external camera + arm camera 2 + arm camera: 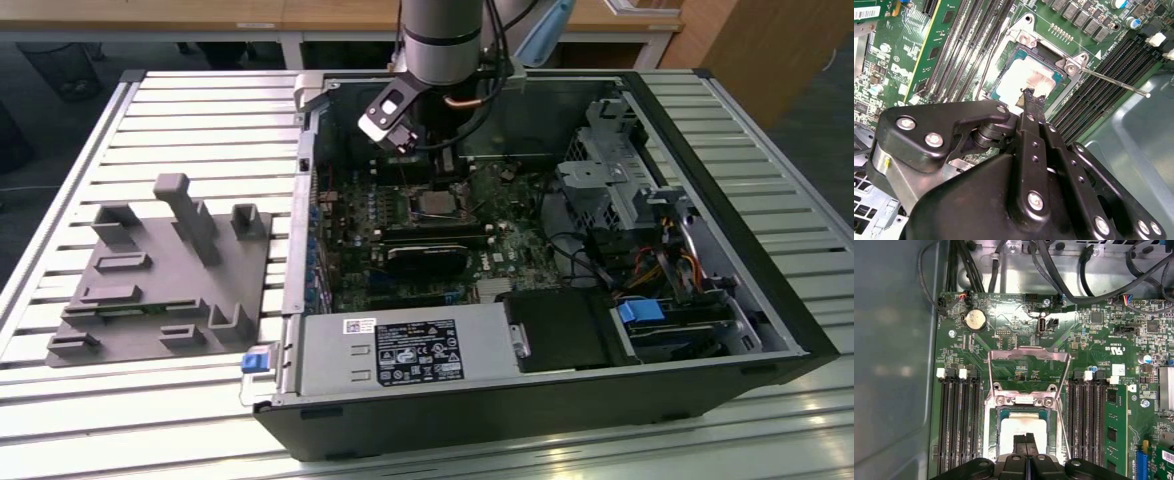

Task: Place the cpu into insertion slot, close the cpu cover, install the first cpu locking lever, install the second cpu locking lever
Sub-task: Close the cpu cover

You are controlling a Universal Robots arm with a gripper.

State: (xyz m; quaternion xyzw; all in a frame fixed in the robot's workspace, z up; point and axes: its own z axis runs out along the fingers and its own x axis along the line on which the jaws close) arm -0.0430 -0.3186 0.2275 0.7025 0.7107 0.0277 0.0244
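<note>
Black fingers [1020,442] of the gripper [1025,439] are pressed together, with nothing seen between them. They are held right over the silvery cpu [1016,427]. The cpu is seated in the insertion slot [1004,411], near the middle of the green board [1004,310]. The cpu cover [1029,355] is swung open beside it.

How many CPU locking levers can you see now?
1 clearly: a locking lever, a thin rod, runs from a corner of the insertion slot out over the RAM slots in the second wrist view. Another may be hidden behind the gripper.
</note>
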